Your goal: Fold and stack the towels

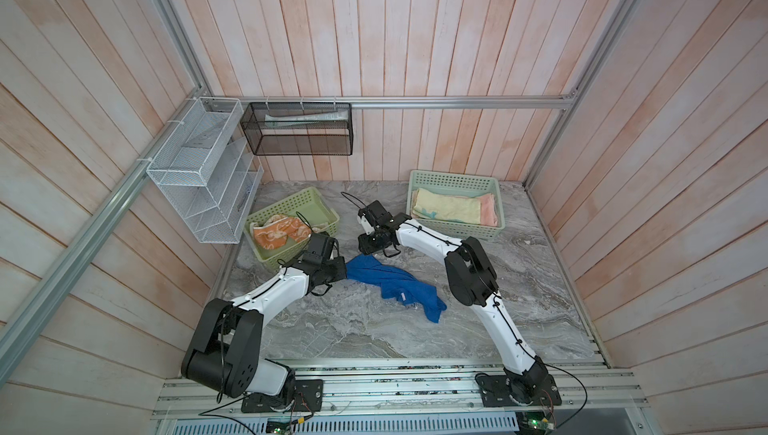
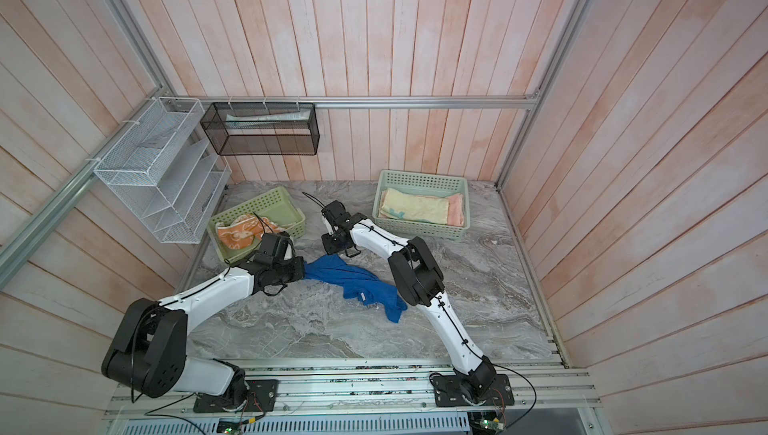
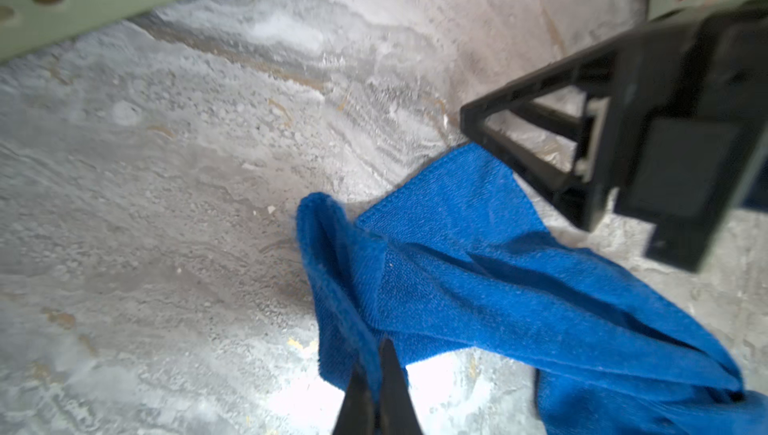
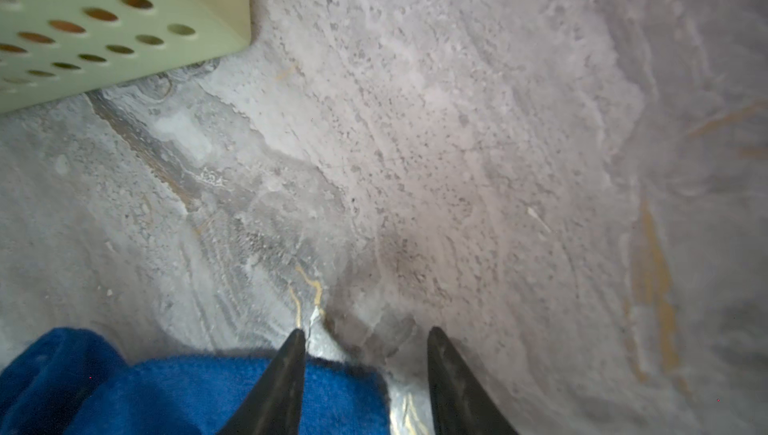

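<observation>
Crumpled blue towel [image 1: 395, 287] near bench [image 1: 353, 329] middle, left fingers [image 3: 390, 366] pinched shut on one edge, right fingers [image 4: 286, 370] parted, empty, over another edge

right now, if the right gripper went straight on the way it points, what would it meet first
Likely the bare table: the right gripper tilts down at it. The towel is back under the fingers, the basket off to one side.

On the table [image 1: 374, 329], middle towel [image 1: 395, 287] between left hand [image 3: 376, 354] at its left end and right hand [image 4: 365, 333] at its back edge; at back left, left basket [image 1: 291, 204] holding 1 lone towel [image 1: 276, 235]; at back right, right basket [image 1: 453, 181] holding 2 towels, left towel [image 1: 446, 206] touching right towel [image 1: 489, 210].
</observation>
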Robot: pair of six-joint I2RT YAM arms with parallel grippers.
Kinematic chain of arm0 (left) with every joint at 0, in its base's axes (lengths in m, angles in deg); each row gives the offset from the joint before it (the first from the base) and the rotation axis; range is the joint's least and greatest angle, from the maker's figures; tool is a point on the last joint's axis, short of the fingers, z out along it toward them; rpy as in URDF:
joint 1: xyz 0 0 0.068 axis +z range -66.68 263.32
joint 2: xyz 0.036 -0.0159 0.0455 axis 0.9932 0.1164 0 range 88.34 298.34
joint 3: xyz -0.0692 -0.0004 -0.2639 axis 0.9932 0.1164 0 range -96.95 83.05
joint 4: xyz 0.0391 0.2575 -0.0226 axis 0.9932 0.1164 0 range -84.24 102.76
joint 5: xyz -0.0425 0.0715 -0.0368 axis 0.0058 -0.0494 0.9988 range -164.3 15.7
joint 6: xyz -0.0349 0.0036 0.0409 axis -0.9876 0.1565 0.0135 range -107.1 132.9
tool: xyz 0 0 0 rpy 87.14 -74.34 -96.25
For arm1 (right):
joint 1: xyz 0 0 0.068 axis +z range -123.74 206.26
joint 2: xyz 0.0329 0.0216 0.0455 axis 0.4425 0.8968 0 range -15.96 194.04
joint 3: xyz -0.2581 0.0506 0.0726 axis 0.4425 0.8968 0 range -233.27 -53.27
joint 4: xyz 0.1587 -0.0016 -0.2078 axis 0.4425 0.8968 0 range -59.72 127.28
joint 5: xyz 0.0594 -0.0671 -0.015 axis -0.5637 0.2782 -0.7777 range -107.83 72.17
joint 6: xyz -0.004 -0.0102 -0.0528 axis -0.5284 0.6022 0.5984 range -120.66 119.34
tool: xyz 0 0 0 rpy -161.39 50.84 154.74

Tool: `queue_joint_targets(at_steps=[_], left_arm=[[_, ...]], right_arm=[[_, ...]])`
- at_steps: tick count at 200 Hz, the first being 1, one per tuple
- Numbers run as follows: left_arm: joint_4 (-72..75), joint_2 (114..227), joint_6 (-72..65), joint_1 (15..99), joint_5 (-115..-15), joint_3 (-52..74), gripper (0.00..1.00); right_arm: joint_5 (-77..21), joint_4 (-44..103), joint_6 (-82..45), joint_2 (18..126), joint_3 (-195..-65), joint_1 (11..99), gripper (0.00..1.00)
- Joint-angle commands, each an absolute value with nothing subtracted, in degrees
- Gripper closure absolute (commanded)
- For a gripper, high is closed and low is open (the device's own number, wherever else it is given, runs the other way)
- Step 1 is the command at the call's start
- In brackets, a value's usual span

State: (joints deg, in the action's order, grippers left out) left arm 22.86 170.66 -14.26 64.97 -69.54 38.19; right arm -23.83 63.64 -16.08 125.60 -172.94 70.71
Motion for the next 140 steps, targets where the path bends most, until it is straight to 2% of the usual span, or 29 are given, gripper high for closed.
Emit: queue_joint_targets(at_steps=[1, 40, 80, 102, 140], left_arm=[[22.6, 168.4, -13.2, 66.3, -67.8, 39.2, 1.0], [22.6, 166.0, -12.9, 68.8, -66.4, 40.5, 1.0], [23.0, 164.9, -12.8, 69.5, -65.9, 41.4, 1.0], [23.0, 164.3, -12.8, 69.7, -65.7, 42.2, 1.0], [24.1, 161.6, -10.3, 69.9, -63.5, 41.6, 1.0]], right_arm=[[-20.7, 70.6, -15.2, 128.6, -173.1, 73.1, 0.52], [-19.1, 70.1, -16.7, 127.0, -168.5, 75.3, 0.59], [-18.4, 69.7, -17.1, 125.6, -165.5, 76.5, 0.82], [-16.4, 68.3, -16.1, 123.6, -164.1, 76.5, 1.0], [-9.9, 67.4, -14.1, 118.3, -163.4, 76.0, 1.0]])
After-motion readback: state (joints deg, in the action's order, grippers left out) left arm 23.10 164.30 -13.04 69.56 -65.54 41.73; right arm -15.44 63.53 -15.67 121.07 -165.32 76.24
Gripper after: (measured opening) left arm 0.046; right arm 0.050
